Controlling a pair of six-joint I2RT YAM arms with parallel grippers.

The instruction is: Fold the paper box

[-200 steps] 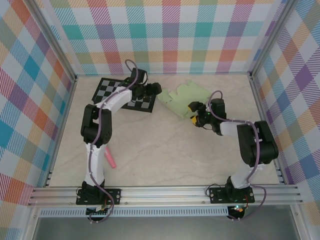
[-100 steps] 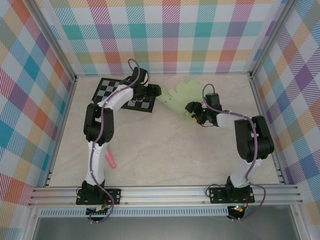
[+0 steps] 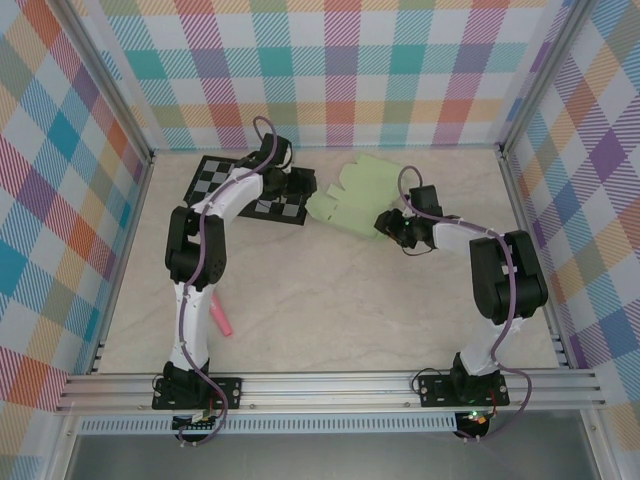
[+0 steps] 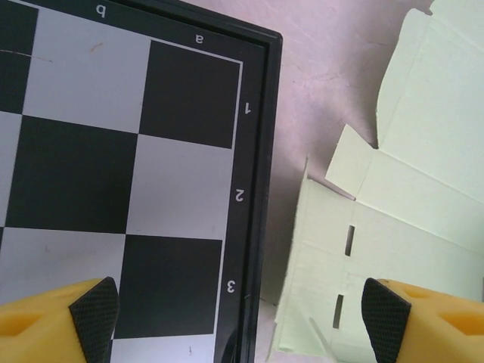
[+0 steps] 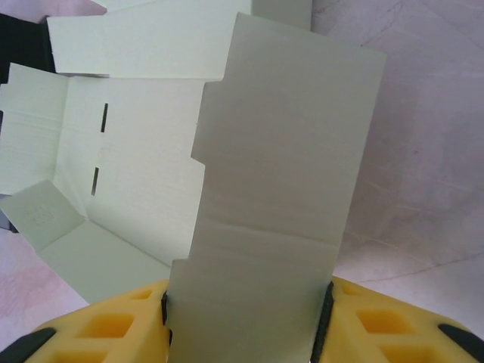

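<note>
Right gripper (image 5: 246, 321): pinching a long flap of the paper box (image 3: 355, 195), one pad at each side edge of the card. The rest of the box lies opened out on the table (image 3: 330, 290) at far centre, panels and tabs spread, slotted panel facing up. Its left edge sits just beside the checkerboard (image 4: 113, 151) corner, with a thin strip of table between them. Left gripper (image 4: 240, 318): fingers spread wide above that strip, one over the board, the other over the box's slotted panel.
</note>
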